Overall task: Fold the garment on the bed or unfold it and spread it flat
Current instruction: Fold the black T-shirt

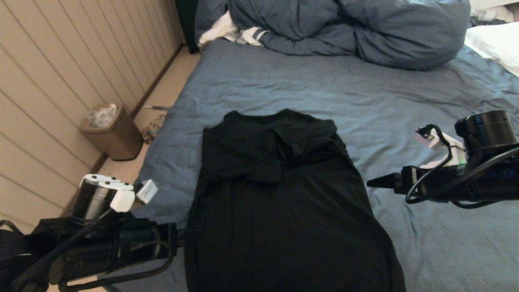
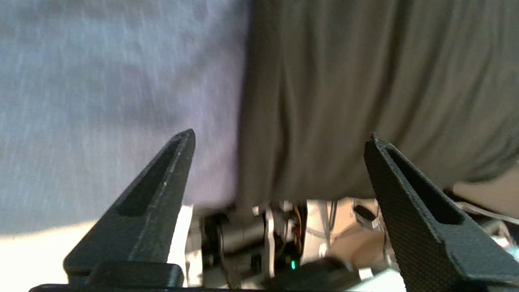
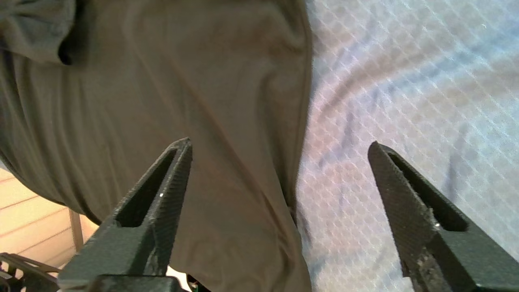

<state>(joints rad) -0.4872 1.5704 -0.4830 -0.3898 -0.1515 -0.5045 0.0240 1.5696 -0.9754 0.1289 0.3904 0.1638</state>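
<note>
The garment (image 1: 284, 202) lies lengthwise on the bed (image 1: 405, 101), plain black side up. Its sleeves are folded in over the chest, and its lower end runs out of the head view. My left gripper (image 2: 279, 138) is open and empty, over the garment's (image 2: 365, 81) left edge where it meets the sheet (image 2: 101, 81); the left arm (image 1: 121, 243) reaches in from the lower left. My right gripper (image 3: 279, 142) is also open and empty. It hangs over the garment's (image 3: 162, 81) right edge, and its tip (image 1: 375, 182) stands just right of the cloth.
A bulky blue duvet (image 1: 344, 28) is heaped at the far end, with a white stripe-cuffed cloth (image 1: 231, 32) beside it and a white pillow (image 1: 494, 44) at far right. A brown bin (image 1: 111, 134) stands on the floor by the panelled wall, left of the bed.
</note>
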